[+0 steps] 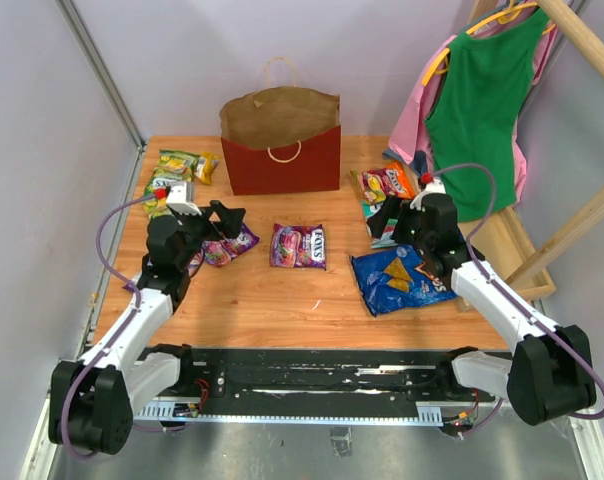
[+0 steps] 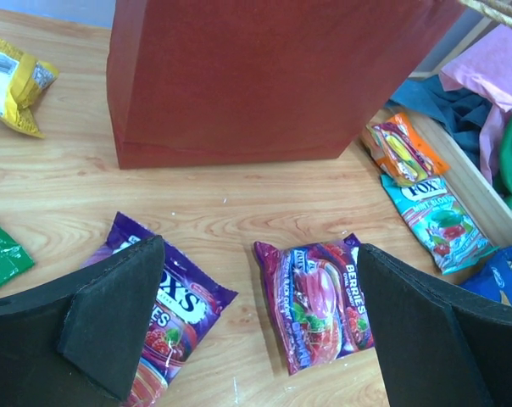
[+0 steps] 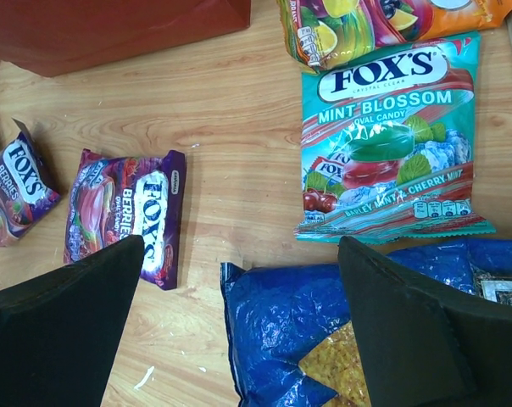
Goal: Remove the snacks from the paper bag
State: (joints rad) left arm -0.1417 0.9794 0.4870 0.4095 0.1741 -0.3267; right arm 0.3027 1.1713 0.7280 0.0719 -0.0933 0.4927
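Observation:
The red paper bag (image 1: 282, 160) (image 2: 264, 76) stands upright at the back of the table, its brown mouth open. Snacks lie around it: green-yellow packets (image 1: 177, 170) at the left, two purple packets (image 1: 228, 245) (image 1: 298, 245) in the middle, an orange-red packet (image 1: 387, 183) and a teal-white packet (image 3: 387, 144) at the right, and a blue chip bag (image 1: 400, 278) (image 3: 298, 331) nearer. My left gripper (image 1: 230, 224) (image 2: 260, 254) hovers open above the purple packets (image 2: 320, 301). Over the blue chip bag's far edge, my right gripper (image 1: 382, 222) (image 3: 239, 246) is open. Both hold nothing.
Green and pink garments (image 1: 482, 110) hang on a wooden rack (image 1: 582, 40) at the right, beside the table's edge. A wooden box (image 1: 507, 250) with cloth sits below them. A grey wall and a metal rail (image 1: 102, 70) bound the left side.

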